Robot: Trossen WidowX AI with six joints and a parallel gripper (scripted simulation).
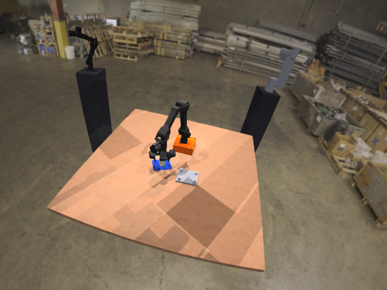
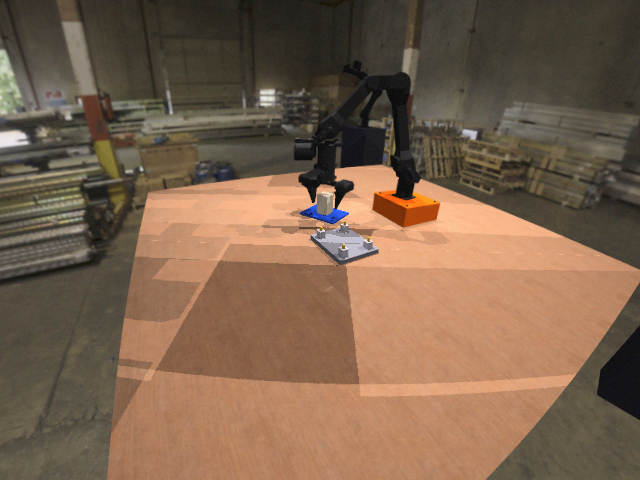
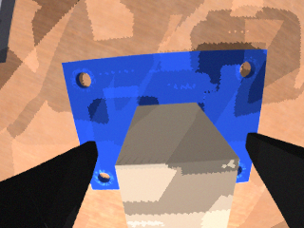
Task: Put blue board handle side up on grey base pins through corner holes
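The gripper, spread wide, straddles the pale handle, probably stiff and light: pinch its flat sides, inward from the table's edges.

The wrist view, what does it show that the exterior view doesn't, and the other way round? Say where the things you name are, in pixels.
Only the wrist view shows the board's holes from above, with tabletop visible through the two far ones.

Only the exterior view shows the four posts with gold pins on the grey base (image 1: 187,177) (image 2: 345,244) (image 3: 4,38), and the orange block (image 1: 184,148) (image 2: 405,209) under the arm.

Both show the blue board (image 1: 156,166) (image 2: 310,212) (image 3: 166,76), its pale handle (image 1: 162,162) (image 2: 325,203) (image 3: 176,135), and the open tool (image 1: 162,159) (image 2: 325,203) (image 3: 171,144) with its fingers either side of the handle.
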